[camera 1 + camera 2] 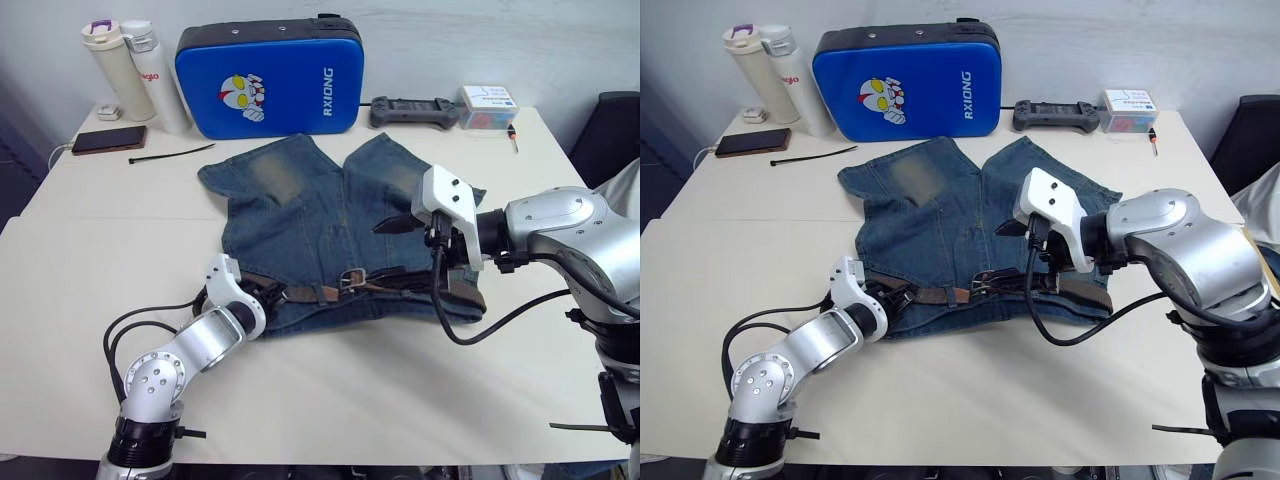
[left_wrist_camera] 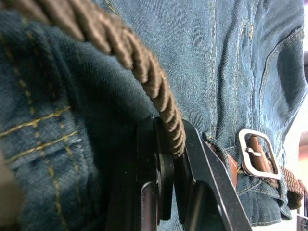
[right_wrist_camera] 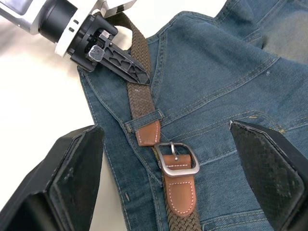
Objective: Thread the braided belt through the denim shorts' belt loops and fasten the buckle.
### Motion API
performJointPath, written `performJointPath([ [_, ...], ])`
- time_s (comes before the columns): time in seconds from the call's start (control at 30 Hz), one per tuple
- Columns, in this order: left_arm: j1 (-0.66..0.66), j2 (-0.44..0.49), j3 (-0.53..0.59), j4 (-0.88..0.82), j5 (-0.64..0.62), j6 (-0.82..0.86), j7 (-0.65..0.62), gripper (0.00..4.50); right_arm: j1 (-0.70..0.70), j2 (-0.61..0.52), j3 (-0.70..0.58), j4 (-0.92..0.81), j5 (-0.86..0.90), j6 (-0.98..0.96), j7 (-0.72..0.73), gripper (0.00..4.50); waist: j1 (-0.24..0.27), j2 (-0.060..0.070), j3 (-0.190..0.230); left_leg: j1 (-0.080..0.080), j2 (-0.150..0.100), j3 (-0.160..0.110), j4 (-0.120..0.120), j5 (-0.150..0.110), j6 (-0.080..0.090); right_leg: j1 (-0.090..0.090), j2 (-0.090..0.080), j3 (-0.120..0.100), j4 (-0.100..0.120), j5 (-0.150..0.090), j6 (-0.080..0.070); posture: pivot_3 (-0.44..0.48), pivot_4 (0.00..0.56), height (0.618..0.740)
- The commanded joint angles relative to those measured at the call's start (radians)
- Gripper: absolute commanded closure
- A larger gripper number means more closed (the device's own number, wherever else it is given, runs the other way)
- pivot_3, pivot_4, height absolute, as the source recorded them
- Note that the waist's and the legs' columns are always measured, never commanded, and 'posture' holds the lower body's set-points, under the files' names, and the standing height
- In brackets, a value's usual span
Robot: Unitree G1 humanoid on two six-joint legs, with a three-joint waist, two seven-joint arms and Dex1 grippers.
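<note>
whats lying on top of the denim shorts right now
The braided belt runs along the waistband of the denim shorts, its silver buckle resting on the denim. The left gripper is shut on the belt. The table beneath the shorts is bare.

Left tool (image 3: 126,67) pinched closed; right tool (image 3: 163,178) wide apart.

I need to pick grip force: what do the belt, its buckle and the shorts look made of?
Braided belt: woven brown cord, matte, probably fabric; its ends look like smooth stitched tan leather. Buckle: brushed silver metal, judging by its sheen. Denim shorts: faded blue denim with visible twill and seams.
</note>
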Motion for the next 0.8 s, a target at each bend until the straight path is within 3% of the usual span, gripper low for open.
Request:
performJointPath([
  [0.03, -0.018, -0.009, -0.046, 0.062, -0.076, 0.054, 0.038, 4.50, -0.009, -0.028, -0.011, -0.050, -0.006, 0.002, -0.008, 0.09, 0.003, 0.000, 0.000, 0.000, 0.000, 0.000, 0.000, 0.000, 0.000, 0.000, 0.000, 0.000, 0.000, 0.000, 0.000, 0.000, 0.150, 0.740],
  [0.27, -0.127, -0.054, -0.065, 0.138, -0.074, 0.101, -0.029, 4.50, 0.017, -0.047, -0.007, -0.064, -0.021, -0.014, -0.016, 0.09, 0.006, 0.000, 0.000, 0.000, -0.001, -0.001, 0.001, 0.000, 0.001, 0.001, -0.001, -0.001, -0.002, 0.001, 0.002, 0.000, 0.150, 0.740],
  [0.4, -0.219, 0.004, -0.167, 0.163, 0.045, 0.262, -0.144, 4.50, 0.036, -0.059, -0.012, -0.082, -0.017, -0.013, -0.025, 0.09, 0.010, 0.000, 0.000, -0.001, -0.001, -0.001, 0.001, 0.000, 0.001, 0.001, -0.001, -0.001, -0.002, 0.001, 0.002, 0.000, 0.150, 0.740],
  [0.7, -0.232, 0.030, -0.143, 0.180, 0.123, 0.352, -0.211, 4.50, 0.045, -0.076, -0.009, -0.085, -0.019, -0.015, -0.028, 0.09, -0.001, 0.000, 0.000, -0.001, -0.001, -0.001, 0.001, 0.000, 0.000, 0.001, -0.001, -0.001, -0.003, 0.001, 0.002, 0.000, 0.150, 0.740],
  [0.8, -0.222, 0.032, -0.119, 0.170, 0.107, 0.361, -0.204, 3.34, 0.048, -0.075, -0.008, -0.090, -0.020, -0.016, -0.033, 0.00, -0.002, 0.000, 0.000, -0.001, -0.001, -0.001, 0.001, 0.000, 0.000, 0.000, -0.001, -0.001, -0.003, 0.001, 0.002, 0.000, 0.150, 0.740],
])
